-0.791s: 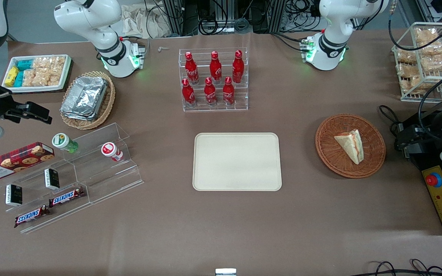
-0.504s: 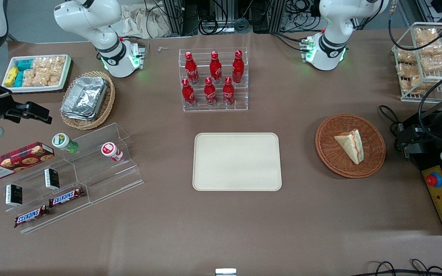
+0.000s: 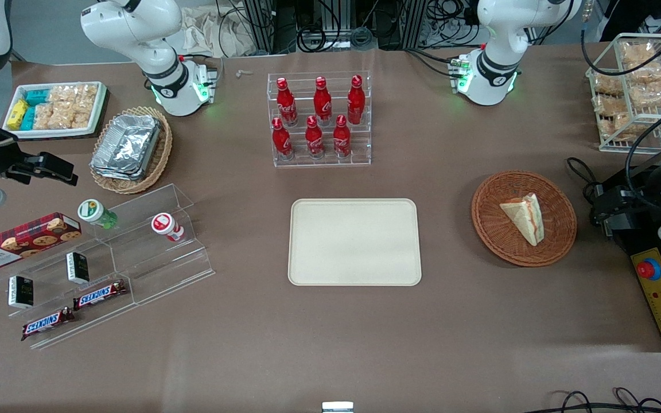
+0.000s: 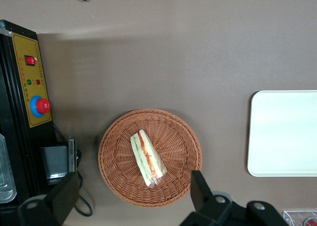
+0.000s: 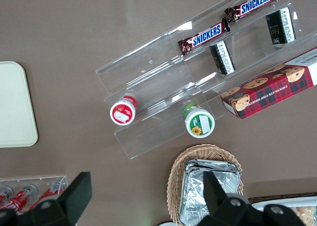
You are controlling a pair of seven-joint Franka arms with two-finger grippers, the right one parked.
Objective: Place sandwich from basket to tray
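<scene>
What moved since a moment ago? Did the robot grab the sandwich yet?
Nothing on the table visibly moved, nor did the robot. The sandwich still lies in the basket, the tray stays bare, and the gripper still hovers above the basket, jaws open, holding nothing.

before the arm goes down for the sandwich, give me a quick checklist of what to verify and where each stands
1. Sandwich lies in the basket, uncovered: ok.
2. Tool is open, its fingers set wide, high above the basket and holding nothing: ok.
3. Tool centred over the sandwich: not ok; in the wrist view the sandwich lies off the midline between the fingers, nearer one of them.
4. Finger line squared to the sandwich's long sides: cannot tell.
5. Tray holds nothing where the sandwich will land: ok.
6. Tabletop between basket and tray carries no object: ok.
</scene>
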